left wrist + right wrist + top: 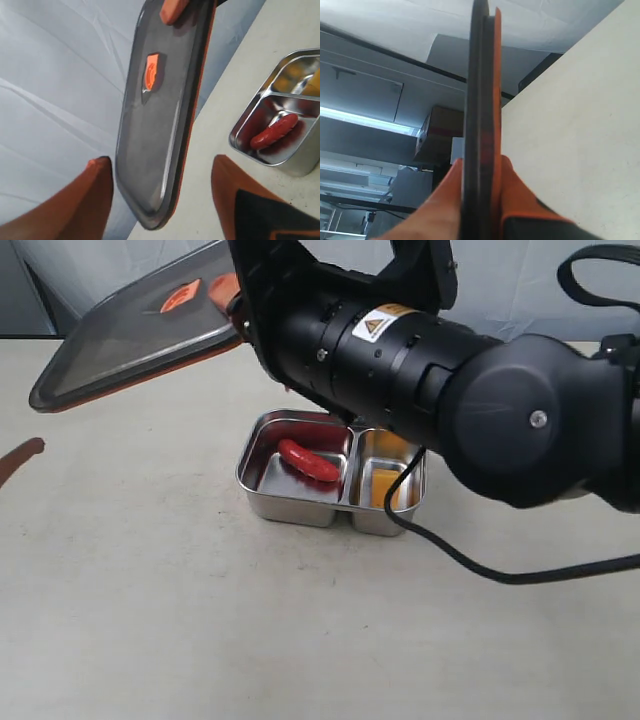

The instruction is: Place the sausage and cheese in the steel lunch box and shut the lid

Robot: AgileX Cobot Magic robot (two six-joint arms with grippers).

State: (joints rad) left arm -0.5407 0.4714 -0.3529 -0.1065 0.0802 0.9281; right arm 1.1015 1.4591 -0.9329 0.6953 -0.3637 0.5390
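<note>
We count one sausage and one cheese in the steel lunch box. Raised beside it, right jaws clamp one lid, and left jaws gape wide.

Right arm: raised, reaching across the middle; right gripper clamped on the lid (seen edge-on). Left gripper: jaws spread wide.

That black arm covers the steel lunch box's far rim, part of the cheese and the lid's gripped end
</note>
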